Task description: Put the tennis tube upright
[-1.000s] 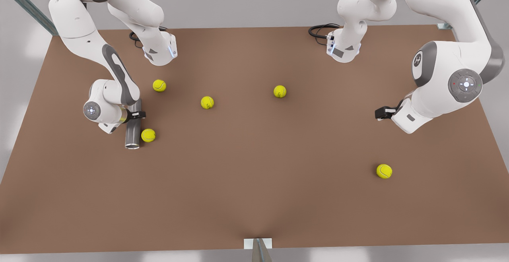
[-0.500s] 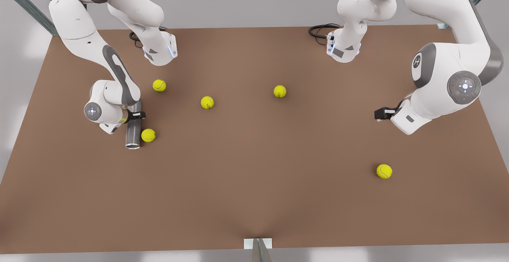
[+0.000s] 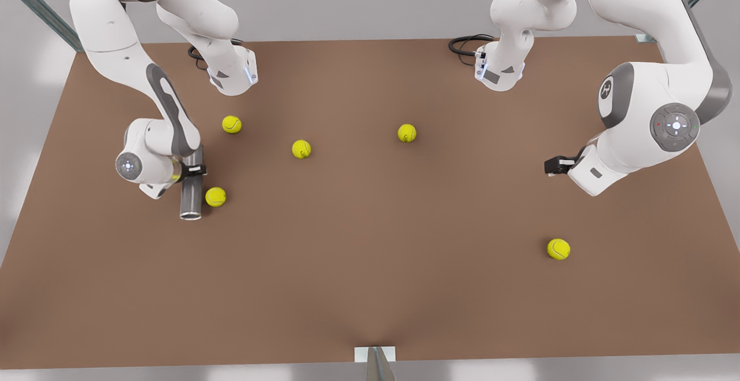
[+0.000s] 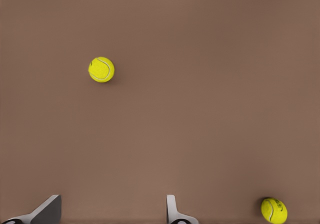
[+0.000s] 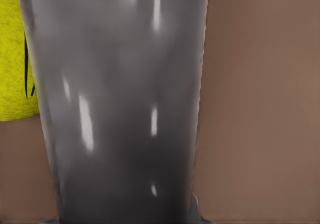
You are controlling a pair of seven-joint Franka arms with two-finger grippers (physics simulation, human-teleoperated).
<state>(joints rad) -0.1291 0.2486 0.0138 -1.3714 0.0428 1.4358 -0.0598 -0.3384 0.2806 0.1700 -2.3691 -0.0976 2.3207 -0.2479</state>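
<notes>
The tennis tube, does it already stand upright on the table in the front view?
No, the tennis tube lies flat on the table, its silvery rim pointing toward the camera, beside a tennis ball.

The front view looked steeply down from above the near edge of the table (image 3: 370, 265), taking in both arms and the whole top. The left wrist view rode well above the table (image 4: 210, 108), facing down between its spread fingertips (image 4: 172, 211). The right wrist view sat pressed close against the tube (image 5: 120, 103), with a ball (image 5: 15, 58) just beside it. Front and right wrist views shared that tube (image 3: 191, 193) and ball (image 3: 215, 196).
</notes>
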